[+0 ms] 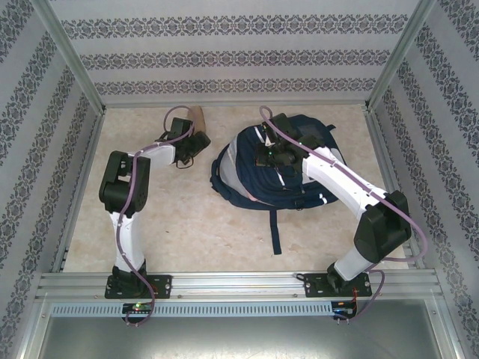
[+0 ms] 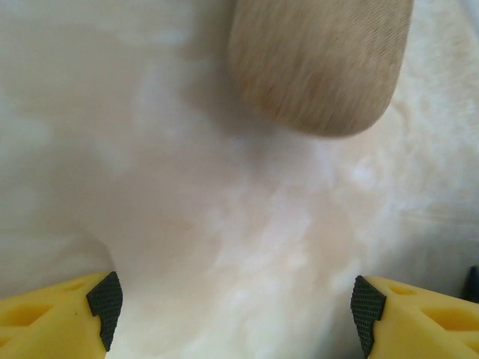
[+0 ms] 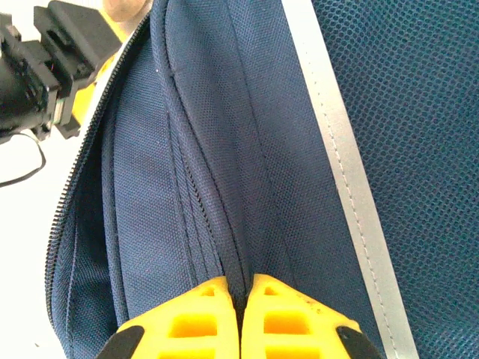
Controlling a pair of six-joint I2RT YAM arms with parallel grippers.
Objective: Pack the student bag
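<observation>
Navy fabric marks the student bag (image 1: 238, 179), which lies in the top view right of the table's (image 1: 187, 232) centre, one strap trailing toward the near edge. The right gripper (image 1: 268, 155) sits on the bag's upper part. The left gripper (image 1: 187, 149) hangs well to the bag's left, near a tan object (image 1: 199, 117) by the far edge. From the left wrist, the left gripper (image 2: 236, 307) stands wide with nothing between its pads, over bare pale table (image 2: 150, 164). The tan object (image 2: 322, 67), rounded and finely woven, lies ahead of the fingers and apart from them. From the right wrist, the right gripper (image 3: 243, 299) is pinched tight on a ridge of the student bag (image 3: 202, 149) beside a grey stripe (image 3: 337, 164). To the left an unzipped zip (image 3: 75, 187) runs along the open mouth. Only navy lining shows inside, and what the bag holds, if anything, I cannot tell. My reading is that the right arm is holding the mouth open while the left lines up its pick. Next the left claw would need to settle over the tan object, close on it and carry it across to that opening.
</observation>
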